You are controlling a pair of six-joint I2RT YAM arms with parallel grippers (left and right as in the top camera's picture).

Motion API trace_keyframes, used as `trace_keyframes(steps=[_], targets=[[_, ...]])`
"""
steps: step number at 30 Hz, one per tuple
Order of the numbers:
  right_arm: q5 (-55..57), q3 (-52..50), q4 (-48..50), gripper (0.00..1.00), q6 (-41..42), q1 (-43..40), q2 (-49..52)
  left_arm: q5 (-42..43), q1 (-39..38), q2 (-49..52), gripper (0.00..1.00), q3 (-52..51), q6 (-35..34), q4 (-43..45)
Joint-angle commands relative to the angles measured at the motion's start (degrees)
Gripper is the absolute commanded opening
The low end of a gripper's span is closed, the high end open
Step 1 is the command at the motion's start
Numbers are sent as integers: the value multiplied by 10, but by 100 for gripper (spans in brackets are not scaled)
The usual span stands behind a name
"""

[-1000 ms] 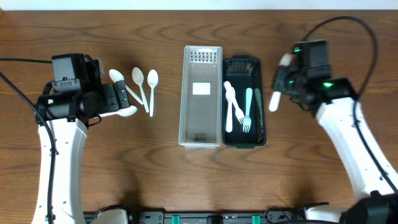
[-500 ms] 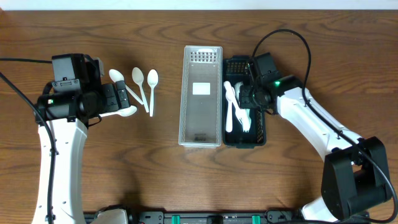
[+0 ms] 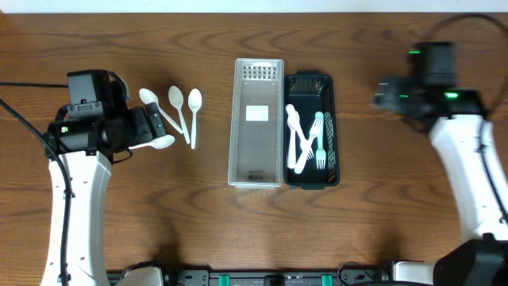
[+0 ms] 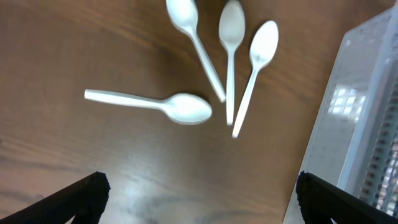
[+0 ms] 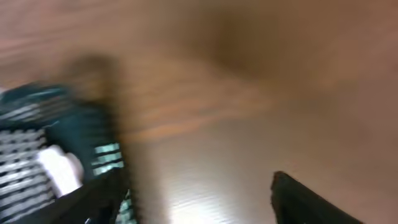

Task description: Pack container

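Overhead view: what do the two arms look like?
Both match: the left arm and right arm have white tubular links, black wrist housings, small green lights and thin black cables trailing off. The wrist views show black jaws.

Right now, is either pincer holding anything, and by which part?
Nothing is held: left pincer open by the spoons, right pincer open and empty.

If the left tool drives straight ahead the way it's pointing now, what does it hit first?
Most likely the white plastic spoon lying crosswise on the brown wooden table, just ahead of the open left tool; three more white spoons fan out beyond. Its height above the table is unclear.
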Motion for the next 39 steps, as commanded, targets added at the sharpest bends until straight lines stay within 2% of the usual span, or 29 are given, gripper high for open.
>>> trace_keyframes(steps=[1,7,11,14,17,21,25,27,31,39], targets=[[3,0,-24,83,7,-56,8,-2,2,15,98,11,-20,21],[3,0,-59,90,7,-113,11,-29,18,117,99,16,-91,20],[3,0,-59,91,7,-117,11,-17,22,189,98,25,-105,19],[3,0,-58,92,7,-117,11,-15,22,224,97,28,-157,22],[3,0,-59,91,7,-117,11,21,22,241,96,28,-145,52],[3,0,-56,90,7,-117,11,26,22,252,96,28,-157,108],[3,0,-56,89,7,-117,11,26,22,267,87,30,-228,133],[3,0,-56,88,7,-117,11,35,22,283,82,39,-238,132],[3,0,-57,88,7,-117,11,38,21,316,80,99,-231,91],[3,0,-61,87,7,-117,11,21,21,434,81,298,-178,-69]])
